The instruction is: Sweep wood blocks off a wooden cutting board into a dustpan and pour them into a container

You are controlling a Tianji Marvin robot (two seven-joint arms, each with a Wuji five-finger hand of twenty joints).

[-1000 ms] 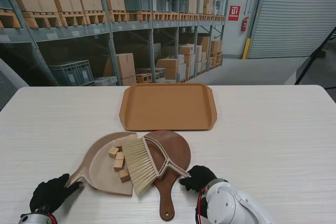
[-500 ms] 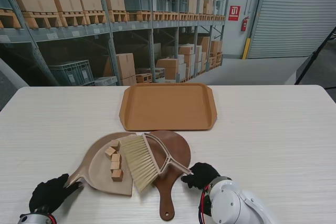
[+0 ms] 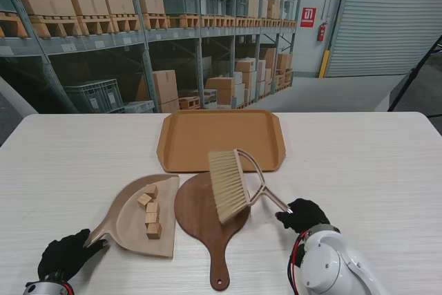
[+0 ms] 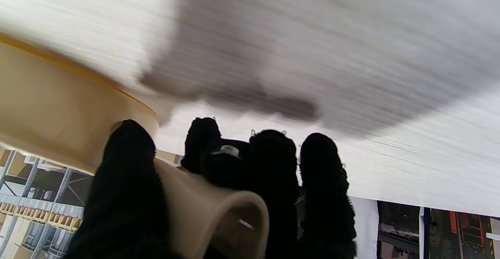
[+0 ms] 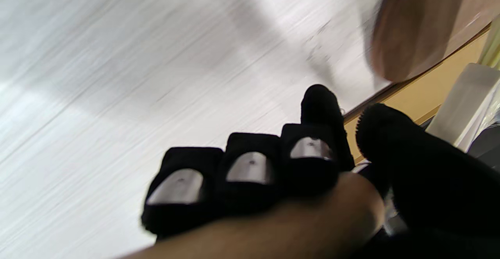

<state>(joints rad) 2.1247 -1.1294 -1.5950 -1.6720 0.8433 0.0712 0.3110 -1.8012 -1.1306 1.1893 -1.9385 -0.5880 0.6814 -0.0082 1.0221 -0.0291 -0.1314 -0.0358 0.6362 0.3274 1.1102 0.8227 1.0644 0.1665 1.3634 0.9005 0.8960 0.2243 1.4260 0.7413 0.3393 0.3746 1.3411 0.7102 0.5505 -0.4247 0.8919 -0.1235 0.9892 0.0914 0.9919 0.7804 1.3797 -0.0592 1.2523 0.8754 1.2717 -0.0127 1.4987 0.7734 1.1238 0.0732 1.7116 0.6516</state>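
Observation:
A beige dustpan [image 3: 138, 219] lies on the table left of centre with several wood blocks [image 3: 150, 210] inside it. My left hand [image 3: 63, 255] is shut on its handle [image 4: 211, 212]. Beside it on the right lies the brown round cutting board [image 3: 207, 215], its handle pointing toward me, with no blocks on it. My right hand [image 3: 302, 215] is shut on the handle [image 5: 273, 231] of a brush [image 3: 231, 184], which is lifted and tilted over the board's far right edge. The orange tray [image 3: 221, 139] lies farther from me, in the middle.
The white table [image 3: 373, 164] stretches wide on both sides. Warehouse shelves with boxes and crates stand beyond its far edge. Both wrist views are blurred.
My right hand has lifted the brush off the dustpan and swung it to the right, baring the board. The blocks now lie inside the dustpan. My left hand has stayed put.

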